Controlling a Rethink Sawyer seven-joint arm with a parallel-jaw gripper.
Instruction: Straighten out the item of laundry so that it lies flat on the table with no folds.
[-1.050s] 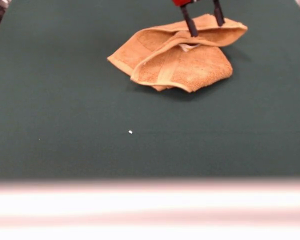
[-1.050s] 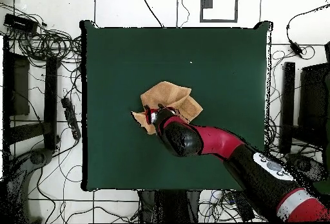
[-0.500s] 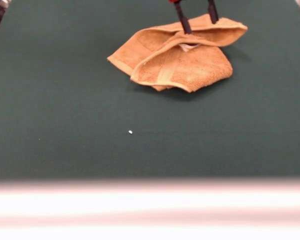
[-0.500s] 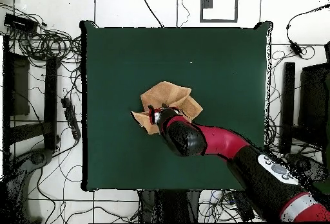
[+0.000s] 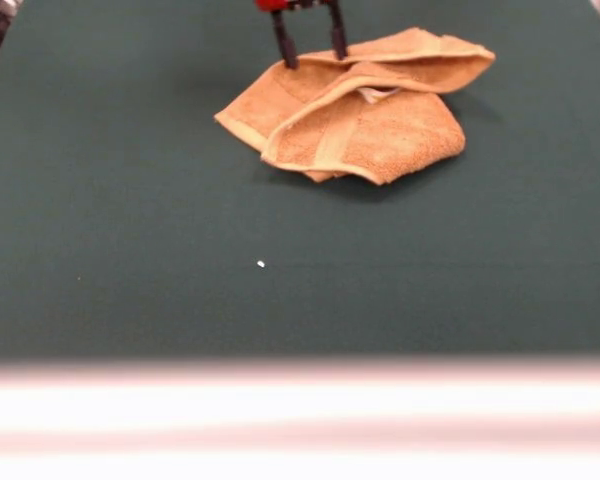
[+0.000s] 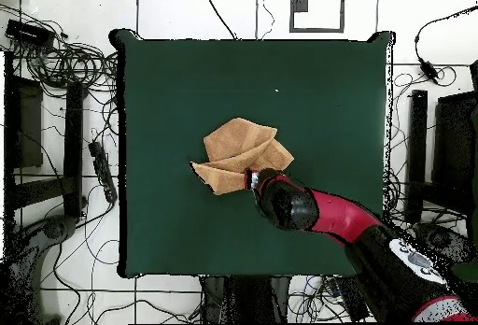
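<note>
Towel (image 5: pixel 355 115) lies folded on the bench (image 5: pixel 130 250), long axis left to right; spread, empty jaws of the gripper (image 5: pixel 312 55) hover at its far left edge.

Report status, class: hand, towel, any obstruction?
Hand open, empty, at towel's far edge. Towel bunched, folded over itself. Table holds one white speck, nothing blocking.

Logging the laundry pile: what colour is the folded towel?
Orange-tan, with a flat woven border band; the towel shows best in the front view.
</note>
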